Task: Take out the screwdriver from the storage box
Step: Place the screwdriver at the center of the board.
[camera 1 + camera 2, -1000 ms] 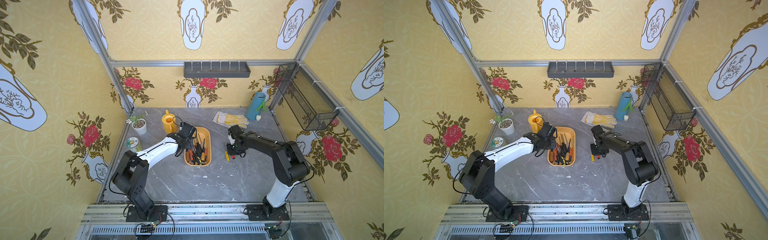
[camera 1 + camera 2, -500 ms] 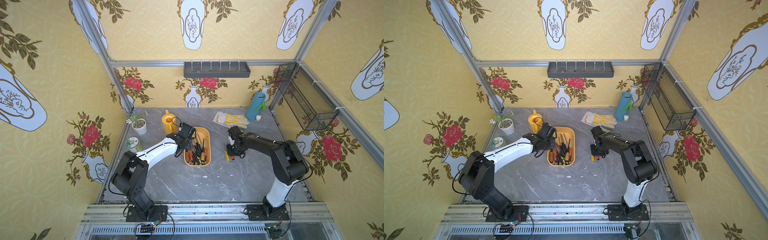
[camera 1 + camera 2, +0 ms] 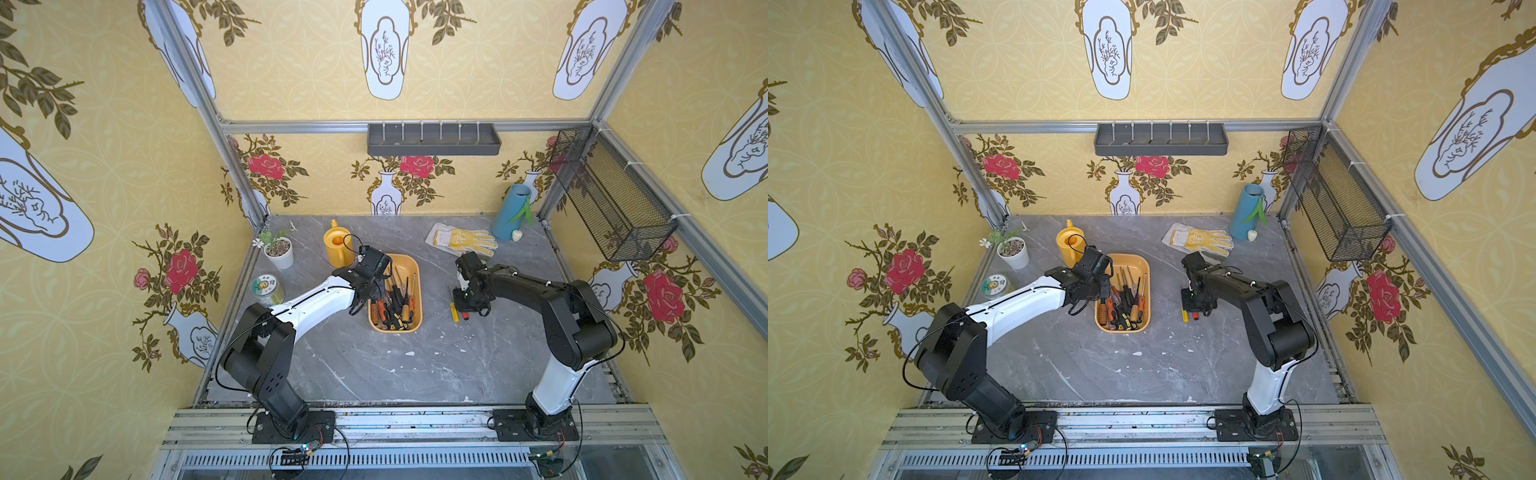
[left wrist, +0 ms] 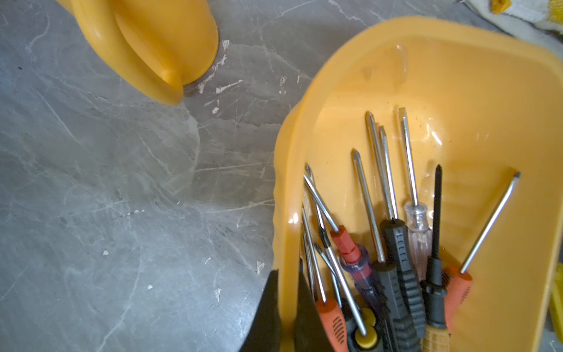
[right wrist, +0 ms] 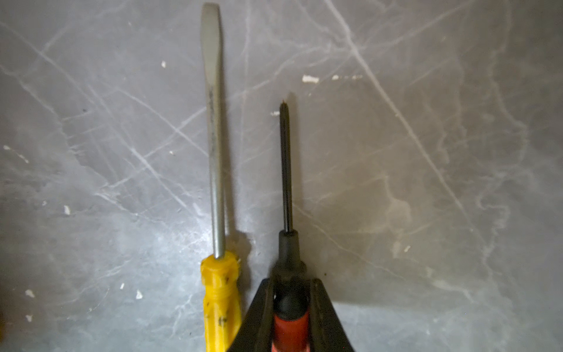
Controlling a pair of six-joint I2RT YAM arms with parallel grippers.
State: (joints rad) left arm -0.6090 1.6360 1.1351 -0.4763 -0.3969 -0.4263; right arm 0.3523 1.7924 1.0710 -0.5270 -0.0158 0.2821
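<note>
Hardly any change across the last second: right arm [image 3: 519, 282] low in the same spot on the right half of the desk [image 3: 374, 365], jaws narrow about the handle of the red-handled screwdriver [image 5: 285, 170], perhaps a touch looser than before, though with no clear gap to be seen. Flat on the stone by the look of its shadow, just right of the yellow-handled screwdriver [image 5: 214, 152] and parallel to it, close but apart, both tips pointing far. Out of the storage box [image 3: 405, 262] already, then, and well apart from it; judged as the set-down step, with only the letting go and the lift away left for this one. Left arm [image 3: 316, 297] unmoved as well, jaws pinched shut on the left wall of the box, steadying it. Inside, a heap of other screwdrivers [image 4: 396, 243], shafts crossing. Around: yellow watering can [image 3: 337, 249] just far-left of the box, gloves [image 3: 463, 241] far right, potted plant [image 3: 278, 251] and round tin [image 3: 266, 286] along the left edge, blue vase [image 3: 509, 212] in the far right corner, wire basket [image 3: 611, 199] on the right wall. Nothing across the right arm's way up; worth minding only the yellow-handled neighbour, near enough to be nudged by opening jaws.
</note>
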